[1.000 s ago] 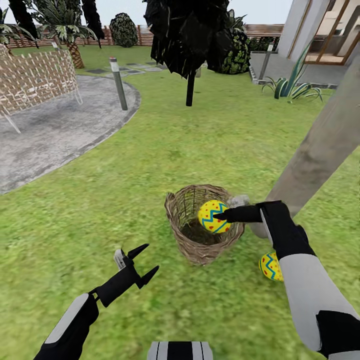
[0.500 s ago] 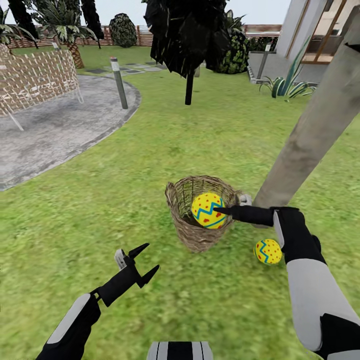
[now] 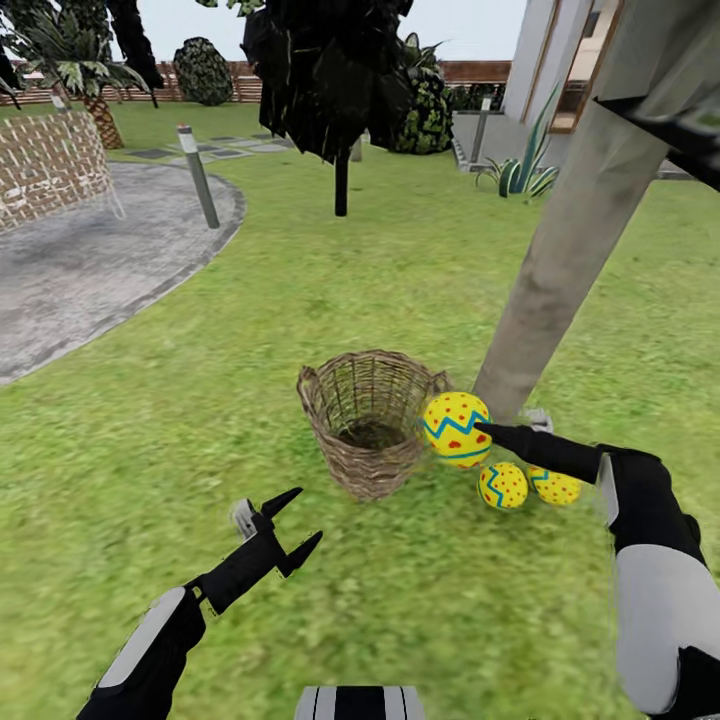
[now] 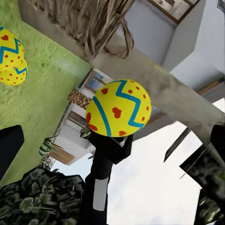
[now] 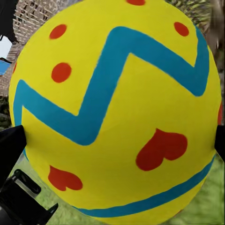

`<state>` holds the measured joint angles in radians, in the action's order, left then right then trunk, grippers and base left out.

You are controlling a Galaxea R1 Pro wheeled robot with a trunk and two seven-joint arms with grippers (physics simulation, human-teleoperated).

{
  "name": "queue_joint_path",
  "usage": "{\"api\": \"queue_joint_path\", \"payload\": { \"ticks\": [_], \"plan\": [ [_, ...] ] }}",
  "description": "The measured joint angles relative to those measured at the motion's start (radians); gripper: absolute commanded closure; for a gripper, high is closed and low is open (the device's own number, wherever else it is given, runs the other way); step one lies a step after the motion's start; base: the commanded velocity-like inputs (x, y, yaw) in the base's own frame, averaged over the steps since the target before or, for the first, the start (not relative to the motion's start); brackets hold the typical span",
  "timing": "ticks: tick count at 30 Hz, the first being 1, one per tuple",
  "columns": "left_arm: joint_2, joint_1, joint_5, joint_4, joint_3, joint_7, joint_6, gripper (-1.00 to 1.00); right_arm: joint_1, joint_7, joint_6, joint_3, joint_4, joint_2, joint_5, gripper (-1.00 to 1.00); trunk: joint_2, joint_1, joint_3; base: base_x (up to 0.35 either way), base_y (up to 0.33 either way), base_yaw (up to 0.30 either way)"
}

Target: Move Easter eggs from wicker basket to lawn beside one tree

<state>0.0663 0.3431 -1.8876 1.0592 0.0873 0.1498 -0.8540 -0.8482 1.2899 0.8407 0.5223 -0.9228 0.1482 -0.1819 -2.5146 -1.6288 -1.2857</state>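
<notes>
The brown wicker basket (image 3: 368,420) stands on the lawn (image 3: 200,420), and its inside looks bare. My right gripper (image 3: 478,430) is shut on a yellow Easter egg (image 3: 456,428) (image 5: 117,108), held just outside the basket's right rim, in front of the pale tree trunk (image 3: 560,250). Two more eggs (image 3: 502,485) (image 3: 553,486) lie on the grass at the foot of that trunk, under my right arm. The left wrist view shows the held egg (image 4: 118,108) and the two lying eggs (image 4: 9,47) (image 4: 11,72). My left gripper (image 3: 285,525) hovers open over the grass, left of the basket and nearer to me.
A grey round patio (image 3: 90,260) with a woven bench (image 3: 45,170) lies at the left, with a short bollard (image 3: 198,175) at its edge. A black-trunked dark tree (image 3: 340,90) stands behind the basket. The white house (image 3: 560,60) and a spiky plant (image 3: 520,175) are at the back right.
My right gripper has carried the egg up out of the basket and rightward toward the trunk. The head view has shifted, bringing a second lying egg into sight. My left arm is unchanged.
</notes>
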Motion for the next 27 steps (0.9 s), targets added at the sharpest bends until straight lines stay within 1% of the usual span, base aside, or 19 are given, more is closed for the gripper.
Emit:
{"api": "queue_joint_path", "payload": {
  "ticks": [2,7,8,9,10,11,12,14,15,18,21,27],
  "plan": [
    [-0.006,0.000,0.000,0.001,0.011,0.001,0.000,-1.00,0.004,-0.005,-0.001,0.005,0.015,0.002,-0.002,1.00,0.000,0.000,0.002,0.000,0.000,-0.233],
    [-0.010,0.000,-0.004,0.010,0.031,0.002,-0.001,-1.00,0.007,-0.012,-0.009,0.008,0.027,0.009,-0.010,1.00,0.000,0.000,0.008,0.000,0.000,-0.234],
    [-0.021,0.000,-0.002,0.006,0.038,0.002,0.000,-1.00,0.007,-0.024,-0.010,0.007,0.028,0.009,-0.011,1.00,0.000,0.000,0.009,0.000,0.000,-0.234],
    [-0.045,0.000,0.004,0.003,0.052,0.002,0.001,-1.00,0.013,-0.060,-0.012,0.007,0.029,0.007,-0.013,1.00,0.000,0.000,0.010,0.000,0.000,-0.234],
    [-0.057,0.000,0.014,0.002,0.059,0.001,0.001,-1.00,0.019,-0.098,-0.013,0.007,0.028,0.004,-0.016,1.00,0.000,0.000,0.012,0.000,0.000,-0.234],
    [-0.064,0.000,0.039,0.002,0.064,0.001,0.003,-1.00,0.024,-0.143,-0.015,0.006,0.028,0.001,-0.019,1.00,0.000,0.000,0.013,0.000,0.000,-0.234],
    [-0.067,0.000,0.064,0.001,0.065,0.002,0.003,-1.00,0.026,-0.172,-0.015,0.006,0.028,-0.001,-0.019,1.00,0.000,0.000,0.014,0.000,0.000,-0.234],
    [-0.069,0.000,0.082,0.000,0.066,0.002,0.003,-1.00,0.027,-0.203,-0.038,0.006,0.028,0.000,-0.016,1.00,0.000,0.000,0.016,0.000,0.000,-0.234],
    [-0.069,0.000,0.085,0.000,0.066,0.002,0.003,-1.00,0.027,-0.220,-0.049,0.006,0.028,0.000,-0.015,1.00,0.000,0.000,0.017,0.000,0.000,-0.234],
    [-0.069,0.000,0.088,0.000,0.066,0.002,0.003,-1.00,0.027,-0.281,-0.062,0.006,0.028,-0.001,-0.011,1.00,0.000,0.000,0.021,0.000,-0.160,-0.234],
    [-0.069,0.000,0.088,0.000,0.067,0.002,0.004,-1.00,0.027,-0.333,-0.074,0.007,0.028,-0.002,-0.008,1.00,0.000,0.000,0.024,0.000,-0.304,-0.234],
    [-0.069,0.000,0.088,0.000,0.068,0.002,0.006,-1.00,0.027,-0.355,-0.096,0.006,0.028,-0.002,-0.006,1.00,0.000,0.000,0.031,0.000,-0.333,-0.227]
  ]
}}
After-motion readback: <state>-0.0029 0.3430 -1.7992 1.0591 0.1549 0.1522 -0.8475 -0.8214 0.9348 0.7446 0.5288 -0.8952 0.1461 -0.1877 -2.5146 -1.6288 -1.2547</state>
